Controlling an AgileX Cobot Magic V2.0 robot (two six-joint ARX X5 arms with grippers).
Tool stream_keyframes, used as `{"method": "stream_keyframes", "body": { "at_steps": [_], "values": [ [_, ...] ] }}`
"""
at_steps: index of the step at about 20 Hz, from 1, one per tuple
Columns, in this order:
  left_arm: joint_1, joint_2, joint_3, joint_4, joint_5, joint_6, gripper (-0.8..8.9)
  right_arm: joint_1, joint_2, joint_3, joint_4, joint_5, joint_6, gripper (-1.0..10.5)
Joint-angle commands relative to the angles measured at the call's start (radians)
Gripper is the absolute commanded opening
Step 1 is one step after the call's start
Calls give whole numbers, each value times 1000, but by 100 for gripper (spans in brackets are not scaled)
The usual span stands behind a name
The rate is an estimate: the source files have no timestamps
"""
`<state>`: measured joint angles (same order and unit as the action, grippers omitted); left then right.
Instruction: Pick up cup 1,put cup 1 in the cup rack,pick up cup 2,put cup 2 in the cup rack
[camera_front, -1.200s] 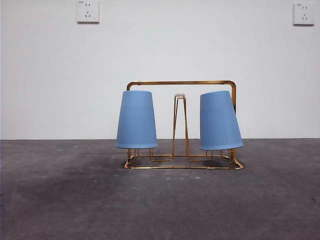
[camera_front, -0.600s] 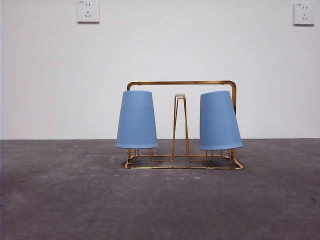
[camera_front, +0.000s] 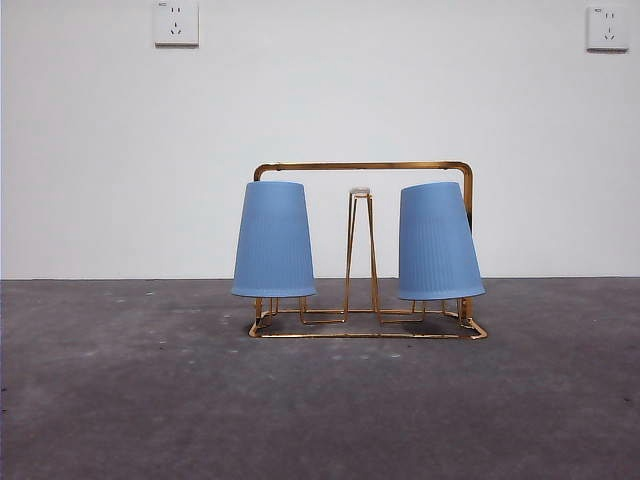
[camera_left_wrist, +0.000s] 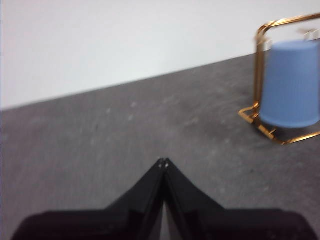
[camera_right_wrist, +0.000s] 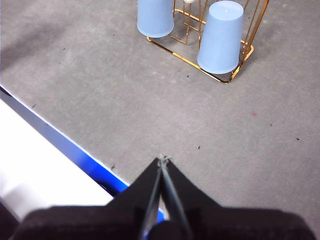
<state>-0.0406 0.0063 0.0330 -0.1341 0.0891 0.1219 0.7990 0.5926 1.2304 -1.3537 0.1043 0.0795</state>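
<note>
- Now the cup rack (camera_front: 366, 250) is standing on the grey table (camera_front: 320, 400), near the white wall (camera_front: 320, 120), its gold wire base lying flat and its arched frame rising just above the cups.
- Cup 1 (camera_front: 274, 240) is sitting upside down on a prong at the rack's left end in the front view, mouth down and looking upright.
- Cup 2 (camera_front: 438, 241) is sitting upside down at the rack's right end in that view, leaning slightly, with its closed top close against the frame's upright bar.
- A narrow prong (camera_front: 361, 250) is standing bare between the two cups, capped by a small pale tip.
- Both cups are hanging clear of the table, with the rack's wire feet showing below their rims.
- The left gripper (camera_left_wrist: 163, 162) is hovering over bare table well apart from the rack, its two black jaws pressed together at the tips and holding nothing.
- The left wrist view is showing one blue cup and a corner of the rack only, somewhat blurred.
- The right gripper (camera_right_wrist: 163, 160) is hovering above the table near its blue-edged border (camera_right_wrist: 75, 150), well away from the rack, its jaws meeting at the tips and gripping nothing.
- Two wall sockets (camera_front: 176, 22) are showing high on the wall behind.
</note>
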Motion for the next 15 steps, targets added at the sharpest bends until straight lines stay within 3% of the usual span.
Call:
{"method": "stream_keyframes", "body": {
  "at_steps": [1,15],
  "values": [
    [10,-3,-26,-11,-11,-68,-3,-1,0,0,-22,2,7,3],
    [11,14,-26,-29,-4,-88,-3,-1,0,0,-22,20,7,3]
  ]
}}
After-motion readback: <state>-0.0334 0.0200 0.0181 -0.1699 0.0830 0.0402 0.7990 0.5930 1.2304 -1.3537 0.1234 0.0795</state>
